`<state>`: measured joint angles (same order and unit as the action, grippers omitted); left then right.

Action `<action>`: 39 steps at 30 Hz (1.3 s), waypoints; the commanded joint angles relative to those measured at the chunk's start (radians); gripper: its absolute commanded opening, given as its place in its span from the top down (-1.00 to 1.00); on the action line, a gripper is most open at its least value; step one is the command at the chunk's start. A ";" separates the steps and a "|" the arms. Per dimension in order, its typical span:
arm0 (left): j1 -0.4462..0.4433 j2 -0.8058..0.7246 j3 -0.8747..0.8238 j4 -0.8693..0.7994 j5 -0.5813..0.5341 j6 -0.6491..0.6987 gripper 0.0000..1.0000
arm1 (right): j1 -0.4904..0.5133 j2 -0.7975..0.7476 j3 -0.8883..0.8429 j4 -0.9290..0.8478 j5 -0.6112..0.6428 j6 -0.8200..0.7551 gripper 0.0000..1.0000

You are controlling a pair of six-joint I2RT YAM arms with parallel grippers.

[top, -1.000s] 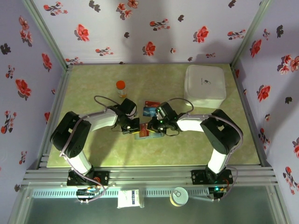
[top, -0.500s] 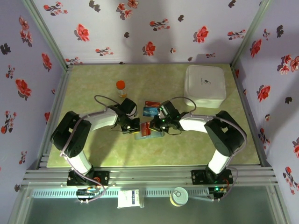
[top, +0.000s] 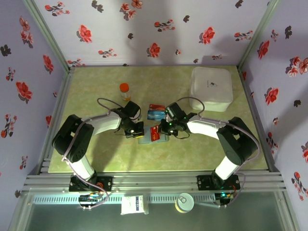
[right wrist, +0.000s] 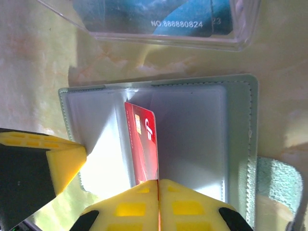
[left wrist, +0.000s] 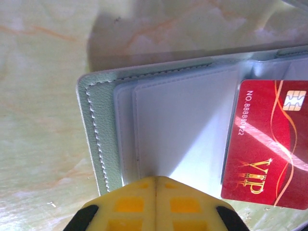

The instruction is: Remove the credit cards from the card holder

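Note:
The card holder (left wrist: pixel 183 120) lies open on the table, grey-green with a stitched edge and pale inner sleeves. My left gripper (left wrist: pixel 155 179) is shut, its tips pressed onto the holder's left sleeve; its yellow finger (right wrist: pixel 53 154) also appears beside that panel. My right gripper (right wrist: pixel 159 182) is shut on a red credit card (right wrist: pixel 143 144), which stands on edge, partly drawn out of the holder's (right wrist: pixel 202 134) left sleeve. From above, the red card (top: pixel 155 133) sits between the two grippers. Blue credit cards (right wrist: pixel 159 17) lie in a clear plastic box just beyond the holder.
A big white rounded box (top: pixel 211 88) stands at the back right. A small orange-capped bottle (top: pixel 124 90) stands behind the left arm. A red card (top: pixel 156 107) and a blue one (top: pixel 154 114) lie just behind the grippers. Flowered walls close in three sides.
My right gripper has pulled the red card to the right, further out of the holder. The left gripper has stayed in place on the holder.

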<state>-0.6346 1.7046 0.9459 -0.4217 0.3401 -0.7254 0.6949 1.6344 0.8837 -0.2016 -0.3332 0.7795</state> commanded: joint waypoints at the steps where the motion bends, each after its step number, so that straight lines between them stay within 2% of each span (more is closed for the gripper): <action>1: 0.009 0.016 0.019 -0.052 -0.027 0.023 1.00 | 0.012 -0.023 0.033 -0.080 0.065 -0.037 0.85; 15: 0.010 0.025 0.030 -0.046 -0.016 0.024 1.00 | 0.073 0.018 0.109 -0.140 0.108 -0.055 0.83; 39: -0.016 0.077 0.053 0.015 0.029 -0.003 1.00 | 0.092 0.046 0.128 -0.121 0.094 -0.033 0.79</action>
<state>-0.6418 1.7535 0.9886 -0.4053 0.3637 -0.7261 0.7773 1.6646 0.9920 -0.3126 -0.2527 0.7414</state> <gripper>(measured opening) 0.038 0.102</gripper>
